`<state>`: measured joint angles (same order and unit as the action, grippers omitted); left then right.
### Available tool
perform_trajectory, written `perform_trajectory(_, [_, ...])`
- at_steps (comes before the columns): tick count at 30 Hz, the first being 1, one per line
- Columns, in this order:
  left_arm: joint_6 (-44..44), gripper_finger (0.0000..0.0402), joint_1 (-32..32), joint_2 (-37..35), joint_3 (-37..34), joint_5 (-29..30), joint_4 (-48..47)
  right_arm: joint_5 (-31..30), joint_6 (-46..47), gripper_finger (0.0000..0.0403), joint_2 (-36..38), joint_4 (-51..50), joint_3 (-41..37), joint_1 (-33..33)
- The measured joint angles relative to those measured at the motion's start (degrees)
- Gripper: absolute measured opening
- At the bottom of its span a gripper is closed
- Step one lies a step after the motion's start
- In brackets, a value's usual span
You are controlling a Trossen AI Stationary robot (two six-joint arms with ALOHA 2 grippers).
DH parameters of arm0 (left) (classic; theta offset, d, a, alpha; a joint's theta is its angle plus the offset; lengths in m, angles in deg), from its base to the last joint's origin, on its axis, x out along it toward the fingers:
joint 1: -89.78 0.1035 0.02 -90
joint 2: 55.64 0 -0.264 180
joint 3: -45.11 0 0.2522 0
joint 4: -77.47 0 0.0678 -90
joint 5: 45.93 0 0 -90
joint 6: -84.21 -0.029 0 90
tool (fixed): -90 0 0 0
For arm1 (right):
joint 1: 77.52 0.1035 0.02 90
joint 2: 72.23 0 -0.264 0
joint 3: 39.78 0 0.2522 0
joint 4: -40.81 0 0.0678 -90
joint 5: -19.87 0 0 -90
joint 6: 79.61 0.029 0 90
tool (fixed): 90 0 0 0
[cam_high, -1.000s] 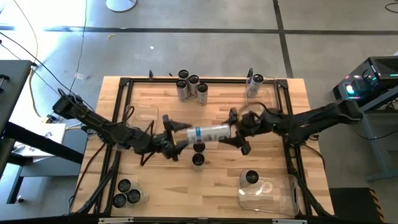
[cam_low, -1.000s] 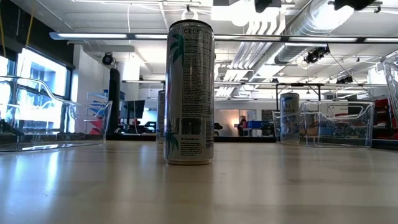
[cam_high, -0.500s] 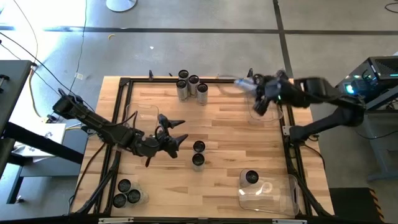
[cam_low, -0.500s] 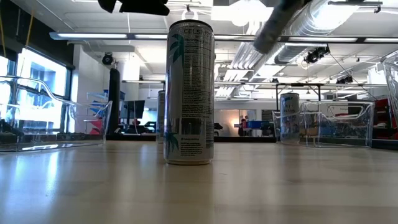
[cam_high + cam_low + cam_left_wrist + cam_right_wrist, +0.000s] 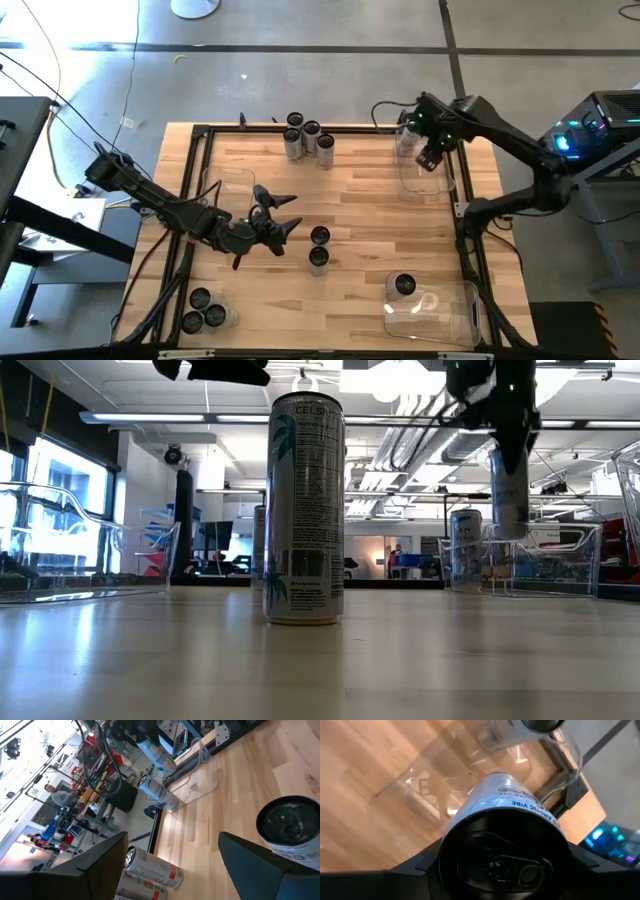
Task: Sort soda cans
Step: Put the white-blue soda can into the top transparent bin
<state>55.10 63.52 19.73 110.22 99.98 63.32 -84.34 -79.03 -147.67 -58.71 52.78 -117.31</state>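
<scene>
Right wrist view: right tool clamped on white, dark-topped soda can; left tool apart.

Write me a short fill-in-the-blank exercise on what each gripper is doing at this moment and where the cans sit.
1. The right gripper is shut on a ____, held above the clear bin at the table's far right corner.
2. The left gripper holds nothing; its jaws stand ____.
3. The bin at the near left corner holds ____ cans.

Missing words: can; open; three
</scene>
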Motion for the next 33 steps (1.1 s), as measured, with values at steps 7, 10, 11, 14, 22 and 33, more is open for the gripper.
perform_trajectory(7, [0.0, 0.0305, 0.0, 0.0, 0.0, 0.0, 0.1, 2.8, -5.6, 0.0239, -1.1, 12.4, -8.5, -8.7])
perform_trajectory(10, [0.0, 0.0305, 0.0, 0.0, 0.0, 0.0, 0.2, 2.7, -6.4, 0.0239, -3.4, 14.5, -9.9, -11.7])
perform_trajectory(11, [0.0, 0.0305, 0.0, 0.0, 0.0, 0.0, 0.3, 2.3, -6.8, 0.0239, -4.2, 15.2, -10.0, -12.6])
perform_trajectory(14, [0.0, 0.0305, 0.0, 0.0, 0.0, 0.0, 0.6, 2.5, -8.4, 0.0239, -6.5, 18.0, -10.0, -14.7])
perform_trajectory(22, [0.0, 0.0305, 0.0, 0.0, 0.0, 0.0, 0.6, 6.7, -11.5, 0.0239, -9.6, 23.7, -10.0, -19.3])
perform_trajectory(33, [0.0, 0.0305, 0.0, 0.0, 0.0, 0.0, 0.7, 9.5, -11.6, 0.0294, -10.2, 26.4, -10.0, -21.6])
